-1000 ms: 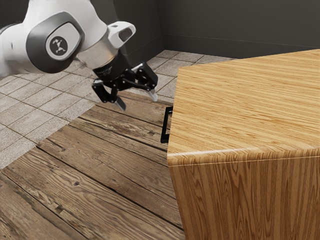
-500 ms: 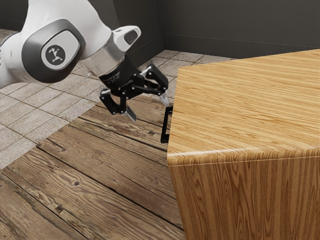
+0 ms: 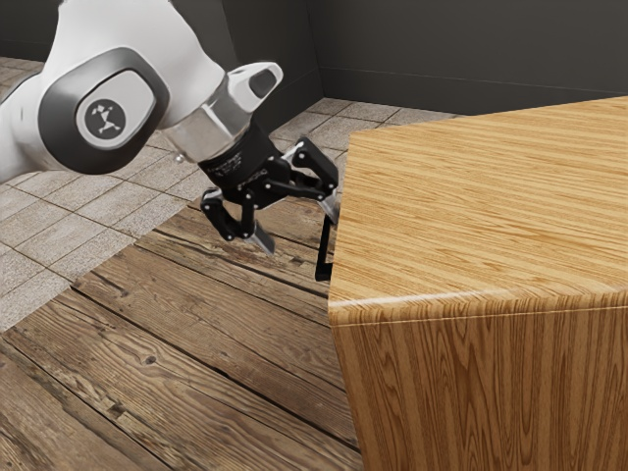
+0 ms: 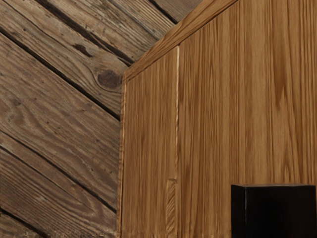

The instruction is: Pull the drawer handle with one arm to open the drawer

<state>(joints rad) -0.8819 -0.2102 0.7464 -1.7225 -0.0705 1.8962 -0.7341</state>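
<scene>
Angling down, the spread claw (image 3: 298,226) hovers just beside the drawer handle (image 3: 324,250).

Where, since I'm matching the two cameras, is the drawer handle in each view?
Exterior view: the handle is a black bar on the cabinet front, beside the open gripper.
Wrist view: the handle is the black block against the cabinet front.
Shared landmark: the plank floor meeting the cabinet.

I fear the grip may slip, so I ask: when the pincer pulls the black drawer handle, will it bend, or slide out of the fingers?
Probably stiff: the handle is a thin, straight black bar standing off the wooden cabinet. Its flat, smooth-looking faces could be slippery, so the open pincer should close squarely.
</scene>
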